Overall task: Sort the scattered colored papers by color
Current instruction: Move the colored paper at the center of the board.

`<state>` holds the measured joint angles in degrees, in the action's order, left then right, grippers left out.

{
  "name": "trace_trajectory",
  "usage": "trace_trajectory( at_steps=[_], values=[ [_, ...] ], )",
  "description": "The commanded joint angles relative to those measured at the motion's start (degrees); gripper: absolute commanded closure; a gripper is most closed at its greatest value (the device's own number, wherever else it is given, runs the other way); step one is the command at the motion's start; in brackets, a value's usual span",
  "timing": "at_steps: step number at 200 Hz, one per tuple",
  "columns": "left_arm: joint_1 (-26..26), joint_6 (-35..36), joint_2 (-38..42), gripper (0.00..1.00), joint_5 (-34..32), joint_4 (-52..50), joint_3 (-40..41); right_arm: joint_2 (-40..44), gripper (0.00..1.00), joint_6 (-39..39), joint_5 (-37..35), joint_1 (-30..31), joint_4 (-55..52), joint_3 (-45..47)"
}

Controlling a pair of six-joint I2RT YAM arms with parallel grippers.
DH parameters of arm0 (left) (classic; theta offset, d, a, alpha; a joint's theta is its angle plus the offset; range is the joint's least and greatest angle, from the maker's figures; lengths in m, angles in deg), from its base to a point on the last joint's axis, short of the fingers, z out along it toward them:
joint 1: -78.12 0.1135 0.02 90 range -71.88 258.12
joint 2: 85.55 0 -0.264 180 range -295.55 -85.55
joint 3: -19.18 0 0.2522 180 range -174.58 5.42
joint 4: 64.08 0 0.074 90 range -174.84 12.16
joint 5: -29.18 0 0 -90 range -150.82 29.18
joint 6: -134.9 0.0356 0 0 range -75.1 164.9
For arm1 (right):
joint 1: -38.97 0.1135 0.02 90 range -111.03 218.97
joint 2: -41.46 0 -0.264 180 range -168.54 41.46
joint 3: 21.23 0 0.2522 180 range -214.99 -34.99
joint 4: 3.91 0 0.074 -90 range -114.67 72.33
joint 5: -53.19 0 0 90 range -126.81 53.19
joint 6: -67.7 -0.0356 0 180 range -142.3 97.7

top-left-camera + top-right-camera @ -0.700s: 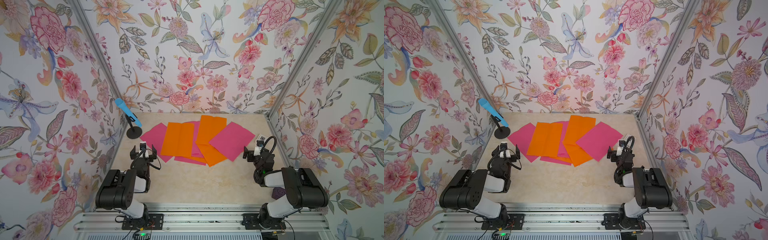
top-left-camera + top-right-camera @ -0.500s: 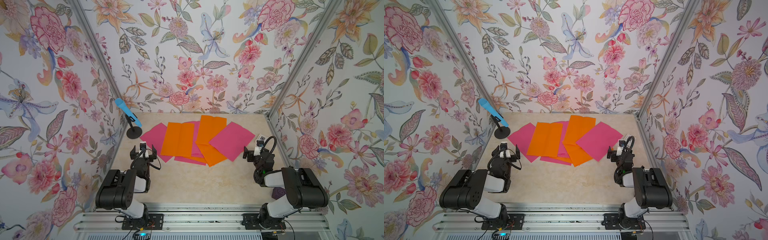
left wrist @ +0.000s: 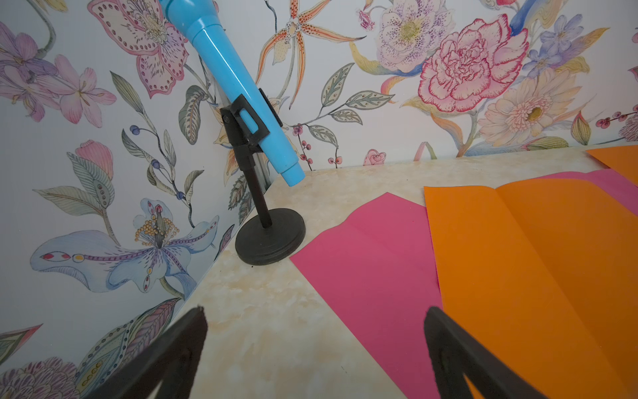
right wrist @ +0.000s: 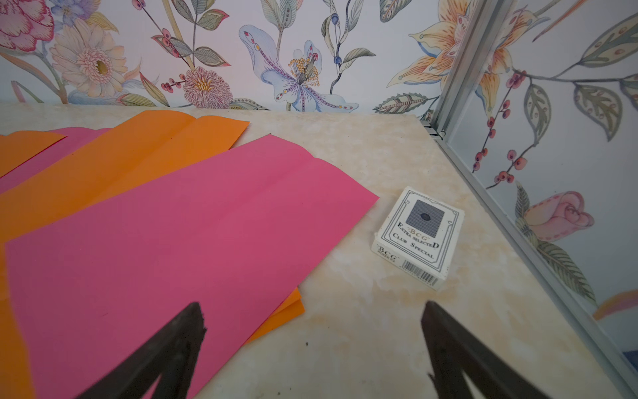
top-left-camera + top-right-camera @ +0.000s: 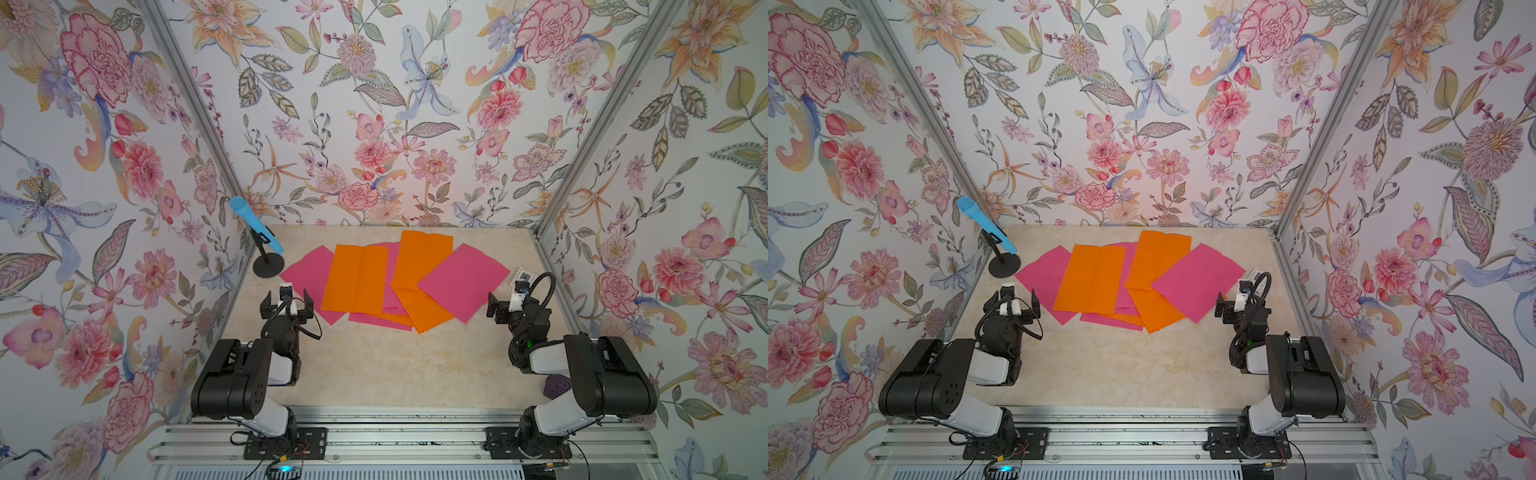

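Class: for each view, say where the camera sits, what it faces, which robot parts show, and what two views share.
Top views: overhead, behind the arms, looking down at the beige table; both arms, left gripper and right gripper show.
Left wrist: on that arm, faces the blue plastic tube on a black stand; own fingertips show.
Right wrist: on that arm, faces the white card box; own fingertips show.
Shared: both wrist views show the pink and orange paper sheets.

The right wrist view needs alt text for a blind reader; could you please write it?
A hot pink paper sheet lies over orange sheets on a marbled table, with a small white card box beside it. The right end effector, open and empty, shows two dark fingertips in the foreground, with floral walls behind.
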<state>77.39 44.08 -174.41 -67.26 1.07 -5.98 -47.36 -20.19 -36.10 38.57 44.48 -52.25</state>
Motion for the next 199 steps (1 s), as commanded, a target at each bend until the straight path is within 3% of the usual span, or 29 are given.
trace_trajectory(
  at_steps=[1,63,77,103,127,163,199],
  values=[
    [-0.54,0.73,-0.09,0.0,-1.03,1.31,-0.35,0.38,0.0,-0.78,0.95,-0.08,0.08,0.03],
    [-0.53,0.03,1.2,0.0,-3.07,-1.07,-1.06,1.11,0.0,-1.38,-2.0,0.23,-1.19,-0.4],
    [-0.74,-0.39,4.31,0.0,-5.04,-9.92,-4.14,2.89,0.0,-2.17,-4.34,0.31,-5.44,-2.04],
    [-1.25,-1.63,10.18,0.0,-8.44,-24.89,-10.65,7.52,0.0,-4.36,-8.82,0.43,-24.42,-10.21],
    [-1.64,-6.57,14.88,0.0,-5.47,-44.9,-20.25,11.56,0.0,-10.81,-14.97,3.11,-42.63,-18.84],
    [-3.6,-20.6,13.18,0.0,-0.45,-63.97,-32.19,16.9,0.0,-19.53,-4.63,6.6,-59.79,-26.38],
    [-11.86,-32.53,11.32,0.0,4.24,-61.08,-31.71,16.21,0.0,-35.31,14.09,4.26,-63.77,-26.18]
  ],
)
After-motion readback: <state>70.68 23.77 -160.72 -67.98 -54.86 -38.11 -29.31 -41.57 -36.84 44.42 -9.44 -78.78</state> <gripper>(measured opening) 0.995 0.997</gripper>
